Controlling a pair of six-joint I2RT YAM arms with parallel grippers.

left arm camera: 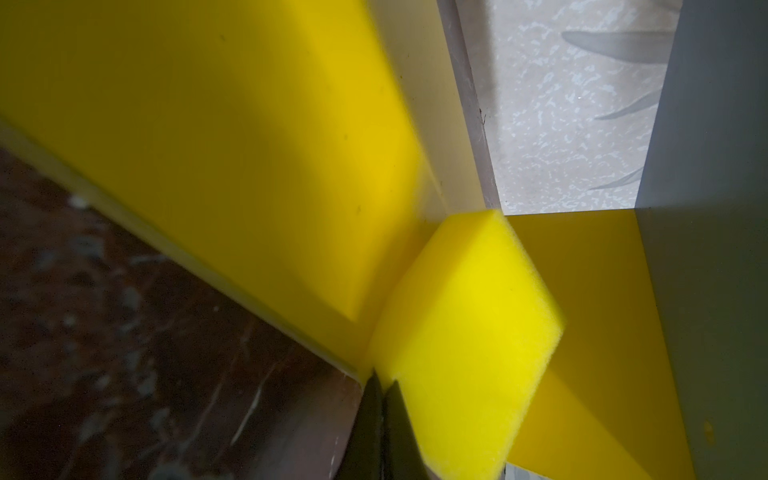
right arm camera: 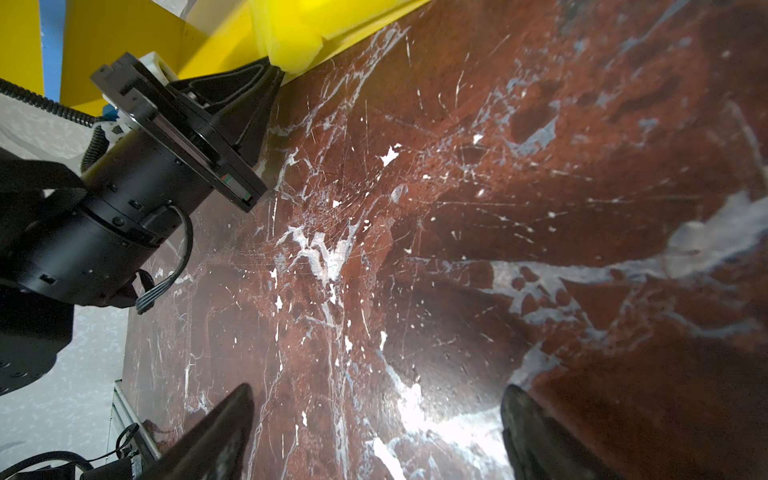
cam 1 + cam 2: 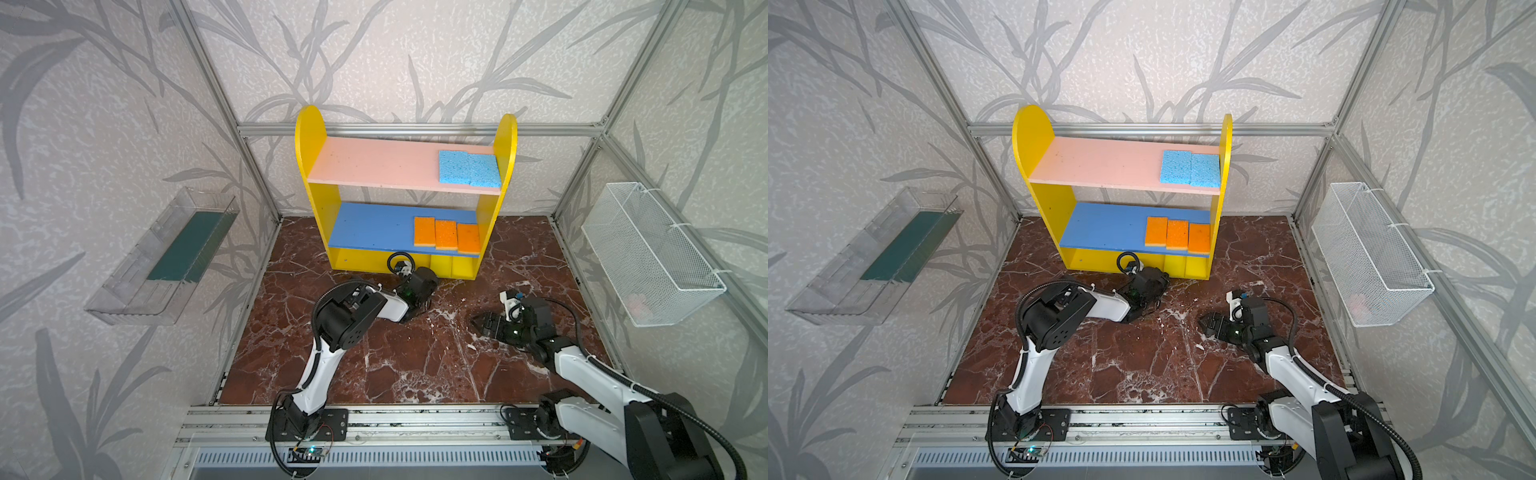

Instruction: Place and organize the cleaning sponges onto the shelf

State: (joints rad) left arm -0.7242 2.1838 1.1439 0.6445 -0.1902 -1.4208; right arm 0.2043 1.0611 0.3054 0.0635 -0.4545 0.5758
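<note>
Right end effector (image 2: 378, 392) gapes; left end effector (image 1: 382, 388), closed, touches one yellow sponge (image 1: 465, 332); two blue (image 3: 453, 166), three orange (image 3: 446, 235) shelved.

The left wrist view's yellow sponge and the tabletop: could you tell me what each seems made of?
The yellow sponge looks like matte foam: fine pores, fuzzy edges. The tabletop looks like glossy red-brown marble or a printed imitation: white veins, glare.
</note>
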